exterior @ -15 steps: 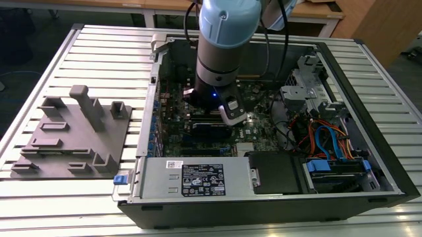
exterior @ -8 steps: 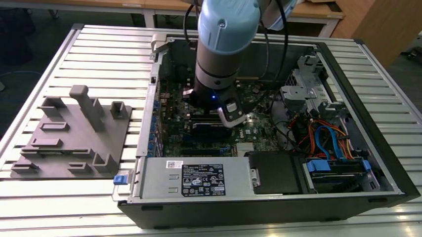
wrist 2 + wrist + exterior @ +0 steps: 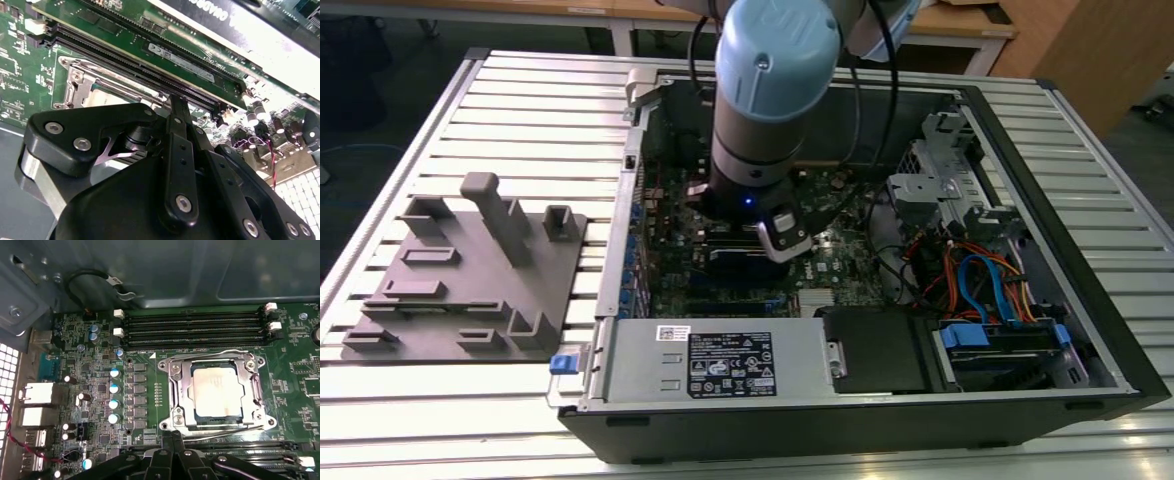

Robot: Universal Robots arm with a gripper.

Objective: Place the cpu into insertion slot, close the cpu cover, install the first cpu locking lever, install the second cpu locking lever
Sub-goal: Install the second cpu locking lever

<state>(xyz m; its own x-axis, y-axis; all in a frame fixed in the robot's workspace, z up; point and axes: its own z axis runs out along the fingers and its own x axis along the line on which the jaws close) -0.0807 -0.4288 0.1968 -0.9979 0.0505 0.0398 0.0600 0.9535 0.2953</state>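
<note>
Down inside the open computer case (image 3: 1014,330), my gripper (image 3: 174,436) hangs low over the green motherboard (image 3: 100,405), its black fingers (image 3: 177,112) drawn together into one narrow point with nothing between them. In the first wrist view that point sits just beside the socket's near edge, close to the thin wire locking lever (image 3: 220,430) that runs along that side; whether the tips actually touch the lever or the board I cannot tell. In the second wrist view the same fingertips end right at the corner of the silvery frame, against the long black memory slots (image 3: 150,75).

Just past the tips lies the insertion slot (image 3: 172,405), a square socket with a bright metal rim. The cpu (image 3: 216,391) is already seated in it, dull silver top facing up. The cpu cover (image 3: 250,390) lies flat around the chip, framing it through its square opening. A second wire lever (image 3: 210,354) runs along the far side of the frame, low against it.

Beyond the socket, another bank of memory slots (image 3: 195,330) with white latches lies between the frame and the grey case wall. A row of round capacitors (image 3: 114,388) stands beside the socket.

From the exterior view, the arm (image 3: 767,110) comes straight down into the case, which rests on a slatted metal table (image 3: 454,420). A grey fixture plate (image 3: 460,275) with upright blocks lies on the exterior view's left, well apart from the case.
</note>
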